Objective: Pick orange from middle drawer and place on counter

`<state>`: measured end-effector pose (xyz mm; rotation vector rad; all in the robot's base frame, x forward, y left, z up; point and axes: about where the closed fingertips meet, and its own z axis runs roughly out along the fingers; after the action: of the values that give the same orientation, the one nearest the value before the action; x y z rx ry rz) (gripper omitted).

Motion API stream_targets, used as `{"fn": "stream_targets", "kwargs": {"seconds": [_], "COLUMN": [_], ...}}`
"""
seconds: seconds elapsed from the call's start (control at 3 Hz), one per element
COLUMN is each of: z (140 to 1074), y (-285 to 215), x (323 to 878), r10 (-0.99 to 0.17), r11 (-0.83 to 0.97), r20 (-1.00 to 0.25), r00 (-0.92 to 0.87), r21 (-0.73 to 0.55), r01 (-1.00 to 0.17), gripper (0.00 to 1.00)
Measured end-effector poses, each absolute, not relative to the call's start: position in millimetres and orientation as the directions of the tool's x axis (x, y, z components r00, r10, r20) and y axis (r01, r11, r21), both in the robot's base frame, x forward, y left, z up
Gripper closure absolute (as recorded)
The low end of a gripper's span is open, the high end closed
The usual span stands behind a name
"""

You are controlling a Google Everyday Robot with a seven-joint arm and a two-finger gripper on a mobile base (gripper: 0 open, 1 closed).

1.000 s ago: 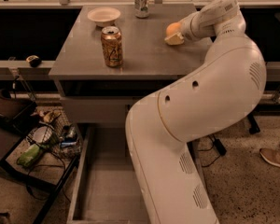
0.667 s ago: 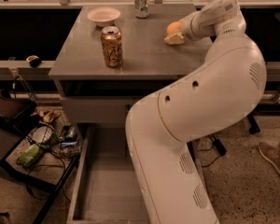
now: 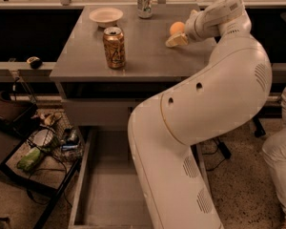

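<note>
Orange [image 3: 177, 27] is up at the counter's [image 3: 148, 56] right side, right against the gripper [image 3: 177, 36] (loose, not clamped). Middle drawer [image 3: 109, 190] gapes below. Best play: 1 gentle grasp, straight lift, no rolling.

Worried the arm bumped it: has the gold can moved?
No. Gold can stands as before, in front of the bowl; gripper is at the orange on the counter.

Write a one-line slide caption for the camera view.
The tool meets the orange at the counter's right side, with the drawer open below.
</note>
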<state>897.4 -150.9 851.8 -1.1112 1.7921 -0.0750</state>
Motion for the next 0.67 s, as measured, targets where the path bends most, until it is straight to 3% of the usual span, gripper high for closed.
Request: {"fn": "stream_targets", "kwargs": {"seconds": [0.67], "z": [887], "y": [-151], "x": [880], "r10": [-0.76], "r11": [0.53], "r20": [-0.645], "r00": [-0.078], "r21": [-0.547], "r01": [-0.648], "gripper": [0.0]}}
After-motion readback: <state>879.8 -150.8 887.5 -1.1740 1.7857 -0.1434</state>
